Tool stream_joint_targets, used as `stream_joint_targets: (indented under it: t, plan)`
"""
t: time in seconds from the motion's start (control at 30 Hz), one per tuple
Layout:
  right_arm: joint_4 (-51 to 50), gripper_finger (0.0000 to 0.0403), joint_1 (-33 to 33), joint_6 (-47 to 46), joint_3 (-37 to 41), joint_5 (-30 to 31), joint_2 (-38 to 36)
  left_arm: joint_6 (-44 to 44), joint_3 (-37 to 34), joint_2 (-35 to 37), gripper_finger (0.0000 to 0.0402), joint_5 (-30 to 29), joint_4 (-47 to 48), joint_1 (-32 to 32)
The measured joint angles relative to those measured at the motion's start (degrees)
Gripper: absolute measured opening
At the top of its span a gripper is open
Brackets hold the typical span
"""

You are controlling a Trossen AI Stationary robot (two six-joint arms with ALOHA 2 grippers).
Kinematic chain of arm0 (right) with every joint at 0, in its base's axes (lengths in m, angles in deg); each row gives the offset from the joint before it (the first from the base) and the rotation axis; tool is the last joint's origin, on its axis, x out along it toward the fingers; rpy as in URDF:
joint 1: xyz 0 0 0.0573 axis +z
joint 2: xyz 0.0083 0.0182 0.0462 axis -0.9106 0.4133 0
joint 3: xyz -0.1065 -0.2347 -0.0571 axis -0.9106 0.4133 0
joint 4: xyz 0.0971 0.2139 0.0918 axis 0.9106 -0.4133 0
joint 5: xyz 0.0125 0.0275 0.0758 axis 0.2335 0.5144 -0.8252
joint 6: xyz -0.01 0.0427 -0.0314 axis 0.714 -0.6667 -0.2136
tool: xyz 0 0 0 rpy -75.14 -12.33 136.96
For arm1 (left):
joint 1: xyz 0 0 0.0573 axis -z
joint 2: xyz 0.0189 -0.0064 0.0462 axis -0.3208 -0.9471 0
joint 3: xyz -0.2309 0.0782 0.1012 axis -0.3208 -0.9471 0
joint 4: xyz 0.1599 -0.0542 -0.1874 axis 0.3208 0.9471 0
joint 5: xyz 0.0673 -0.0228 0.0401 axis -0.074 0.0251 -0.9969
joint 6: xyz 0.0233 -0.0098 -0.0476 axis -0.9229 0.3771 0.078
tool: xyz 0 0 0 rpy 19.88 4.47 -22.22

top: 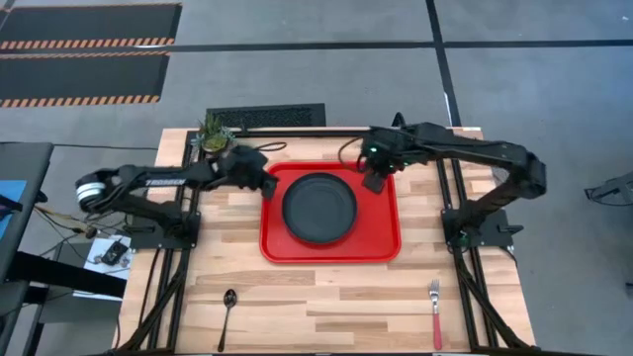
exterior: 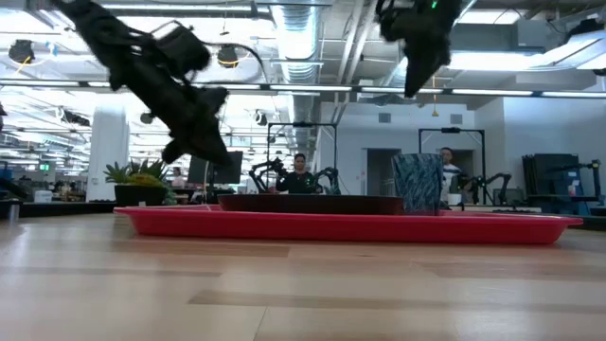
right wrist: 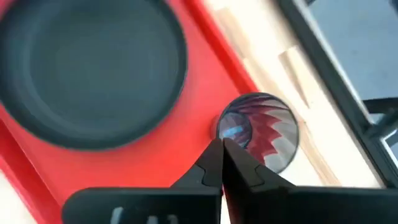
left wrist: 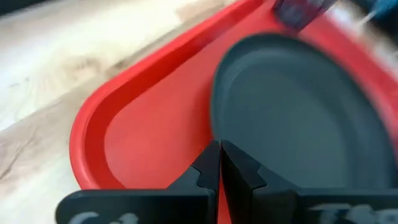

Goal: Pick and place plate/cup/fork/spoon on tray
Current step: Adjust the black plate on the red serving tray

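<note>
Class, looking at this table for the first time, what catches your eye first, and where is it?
The bright red tray at the table's centre, with the black plate on it. The cup stands in the tray's far right corner. The fork and spoon lie near the front edge.

You see the cup blurred and cropped in the left wrist view. The right gripper hides it from overhead.

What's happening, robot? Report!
Both grippers shut, empty: left gripper, right gripper. Matte black plate, dark tumbler cup on red plastic tray.
</note>
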Motion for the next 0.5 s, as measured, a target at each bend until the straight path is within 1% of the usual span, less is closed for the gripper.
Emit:
stream_joint_targets:
  t: [0.13, 0.27, 0.37, 0.5]
  plan:
    - [-0.28, 0.0006, 5.05, -6.06, 0.00, 5.86, -4.52, -3.03, 5.23, -7.92, 0.0000, -0.25, 2.30, -0.54]
    - [-1.40, 0.0015, 10.51, -12.58, 0.00, 11.23, -7.54, -3.67, 9.34, -15.34, 0.0000, -0.22, 2.95, -0.78]
    - [-2.94, 0.0017, 14.33, -17.17, 0.00, 14.43, -8.61, -4.00, 12.69, -18.90, 0.0000, 1.20, 2.93, -0.74]
    - [-5.62, 0.0009, 18.22, -21.21, 0.00, 17.12, -8.87, -3.13, 14.82, -20.93, 0.0000, 3.48, 4.25, -0.44]
